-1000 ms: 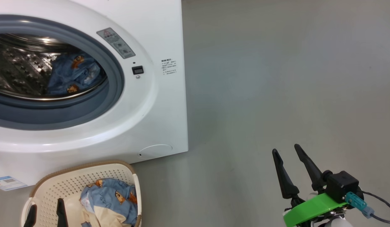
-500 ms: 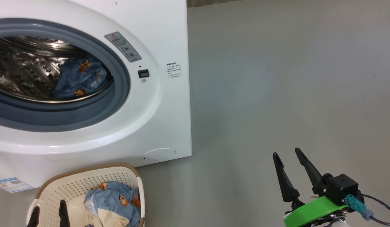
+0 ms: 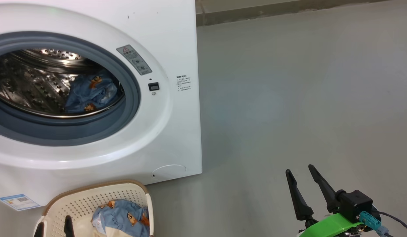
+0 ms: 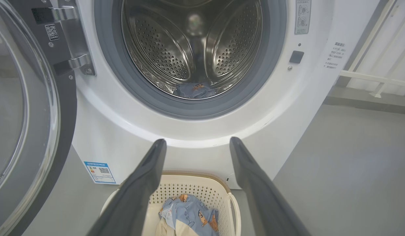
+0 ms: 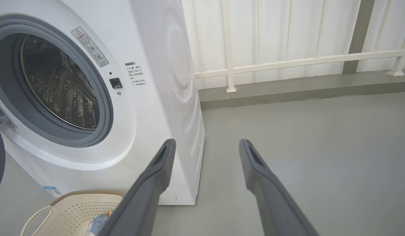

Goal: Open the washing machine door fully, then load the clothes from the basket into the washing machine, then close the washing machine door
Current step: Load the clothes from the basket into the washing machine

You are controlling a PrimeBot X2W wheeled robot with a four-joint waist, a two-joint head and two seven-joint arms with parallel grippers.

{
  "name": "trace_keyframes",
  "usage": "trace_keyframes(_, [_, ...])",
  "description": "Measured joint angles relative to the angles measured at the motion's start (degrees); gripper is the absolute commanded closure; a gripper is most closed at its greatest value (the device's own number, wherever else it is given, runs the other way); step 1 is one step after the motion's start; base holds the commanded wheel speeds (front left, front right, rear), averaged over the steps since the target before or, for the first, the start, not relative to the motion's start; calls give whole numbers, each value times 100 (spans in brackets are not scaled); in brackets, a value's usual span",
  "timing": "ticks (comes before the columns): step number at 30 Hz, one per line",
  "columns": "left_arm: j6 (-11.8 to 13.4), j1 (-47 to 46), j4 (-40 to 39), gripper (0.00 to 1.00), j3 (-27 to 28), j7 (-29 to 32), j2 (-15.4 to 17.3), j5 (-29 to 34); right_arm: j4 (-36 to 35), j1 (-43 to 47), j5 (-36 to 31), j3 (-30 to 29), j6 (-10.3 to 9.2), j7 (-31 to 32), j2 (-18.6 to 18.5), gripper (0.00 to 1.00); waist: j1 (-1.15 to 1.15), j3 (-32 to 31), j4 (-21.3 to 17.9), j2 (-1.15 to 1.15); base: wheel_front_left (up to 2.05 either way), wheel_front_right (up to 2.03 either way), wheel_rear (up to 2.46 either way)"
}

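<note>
The white washing machine (image 3: 177, 42) stands with its drum uncovered. Its glossy black door (image 4: 63, 108) is swung wide open at the left of the left wrist view. One piece of the light blue printed clothes (image 3: 91, 92) lies in the steel drum. More clothes (image 3: 122, 214), blue over cream cloth, lie in the cream basket (image 3: 88, 196) on the floor before the machine. My left gripper (image 3: 55, 227) hangs open over the basket's left half, apart from the cloth (image 4: 189, 216). My right gripper (image 3: 299, 169) stands open over bare floor, far right of the machine.
Grey floor (image 3: 289, 98) stretches to the right of the machine. A low kerb (image 5: 287, 90) and a white railing (image 5: 287, 60) bound it behind. The open door takes the room left of the basket.
The whole head picture has slid down and slightly right, so the camera has moved. Both grippers stay open and the clothes lie as before.
</note>
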Motion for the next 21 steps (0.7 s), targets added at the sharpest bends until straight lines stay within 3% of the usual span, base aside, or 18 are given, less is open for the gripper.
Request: trace_keyframes(21, [48,96,34,0,-1,0,0,-51,13,30,-98,-33,0,0,1,0,0,-175,69,0,0,0,0])
